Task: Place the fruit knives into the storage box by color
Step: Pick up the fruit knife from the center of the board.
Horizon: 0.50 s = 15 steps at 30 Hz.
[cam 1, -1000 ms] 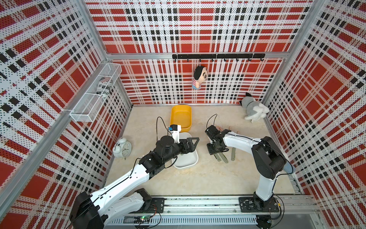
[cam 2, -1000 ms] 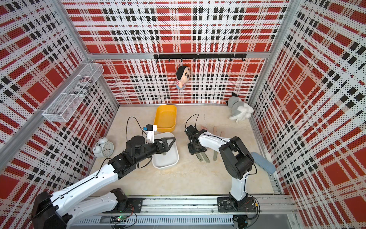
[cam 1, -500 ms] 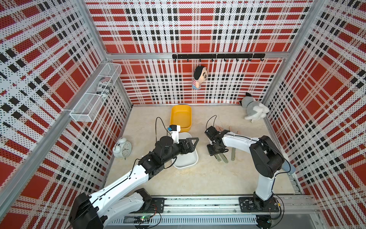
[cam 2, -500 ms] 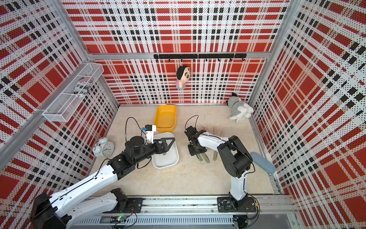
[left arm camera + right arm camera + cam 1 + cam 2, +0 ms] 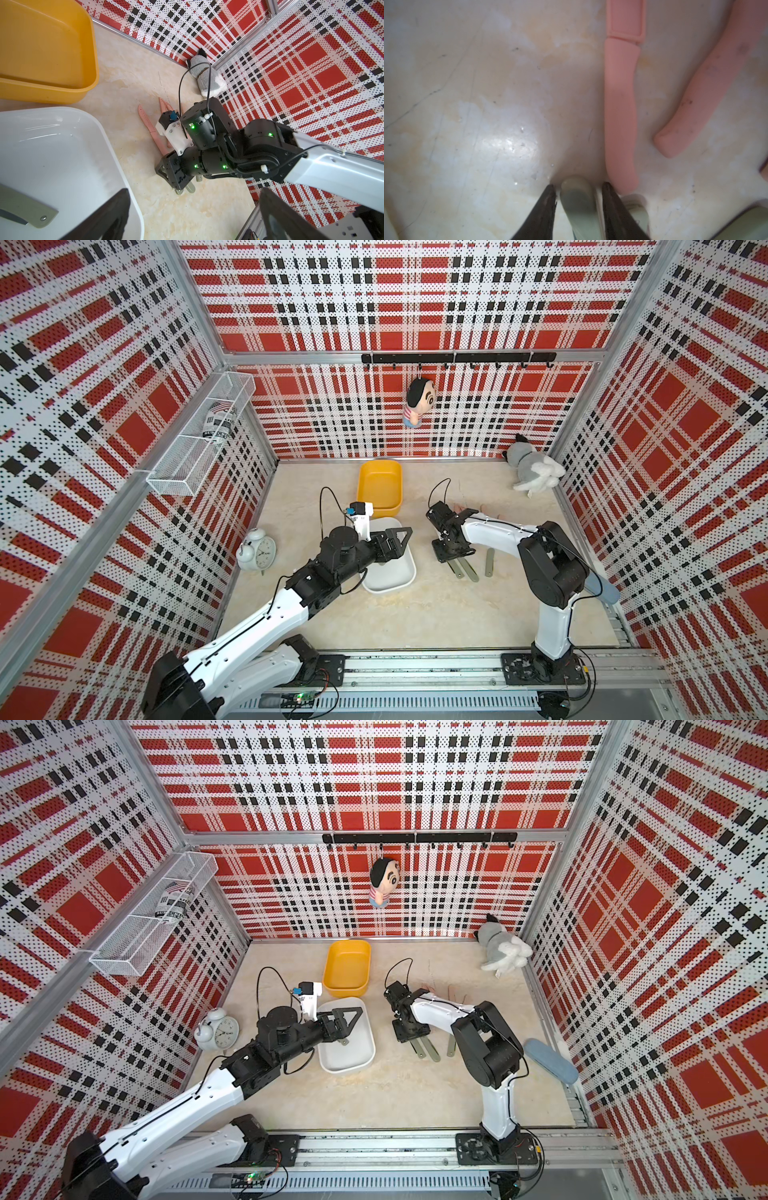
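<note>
The table [image 5: 436, 614] filled the lower middle of both top views. Just above centre sat the yellow storage box [image 5: 380, 485], with the white storage box [image 5: 405, 578] just below it. My left fingers [image 5: 108, 216] hung wide apart over the white box, which held one olive fruit knife [image 5: 27, 209]. Right of centre, my right fingers [image 5: 612, 212] stood slightly apart astride a second olive fruit knife [image 5: 579, 203], with pink fruit knives [image 5: 620, 116] beside it.
</note>
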Motion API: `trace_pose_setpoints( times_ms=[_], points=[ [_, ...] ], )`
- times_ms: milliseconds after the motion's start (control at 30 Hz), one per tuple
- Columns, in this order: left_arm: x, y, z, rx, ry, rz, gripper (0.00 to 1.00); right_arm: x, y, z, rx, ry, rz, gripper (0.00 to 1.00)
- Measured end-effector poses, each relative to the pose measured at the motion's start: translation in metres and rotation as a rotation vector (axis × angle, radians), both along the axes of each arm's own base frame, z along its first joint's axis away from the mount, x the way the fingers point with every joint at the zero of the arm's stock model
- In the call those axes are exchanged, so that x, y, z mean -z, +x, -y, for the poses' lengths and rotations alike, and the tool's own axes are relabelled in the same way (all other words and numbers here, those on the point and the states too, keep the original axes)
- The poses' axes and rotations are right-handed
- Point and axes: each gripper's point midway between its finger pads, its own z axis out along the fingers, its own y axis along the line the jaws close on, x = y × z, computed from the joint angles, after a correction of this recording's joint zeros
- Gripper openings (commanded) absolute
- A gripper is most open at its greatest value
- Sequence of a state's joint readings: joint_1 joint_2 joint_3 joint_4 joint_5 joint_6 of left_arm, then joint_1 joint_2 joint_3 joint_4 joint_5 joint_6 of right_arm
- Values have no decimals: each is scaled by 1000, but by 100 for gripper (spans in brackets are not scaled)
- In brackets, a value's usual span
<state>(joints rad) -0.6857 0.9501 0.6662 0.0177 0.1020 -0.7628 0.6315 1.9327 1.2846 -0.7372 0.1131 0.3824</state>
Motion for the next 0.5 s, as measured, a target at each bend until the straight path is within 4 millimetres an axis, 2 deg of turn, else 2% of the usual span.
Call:
trace_pose_setpoints(
  times_ms=[167,333,500],
  points=[
    [0,-1,-1,1,-2,1,98,0,-2,-3,-12,-10,7,40],
    [0,-1,-2,-1,-3,1,98,0,-2,-3,-14,-12,8,29],
    [0,-1,-2,-1,-3,1,98,0,-2,-3,-15,-16,14,25]
  ],
)
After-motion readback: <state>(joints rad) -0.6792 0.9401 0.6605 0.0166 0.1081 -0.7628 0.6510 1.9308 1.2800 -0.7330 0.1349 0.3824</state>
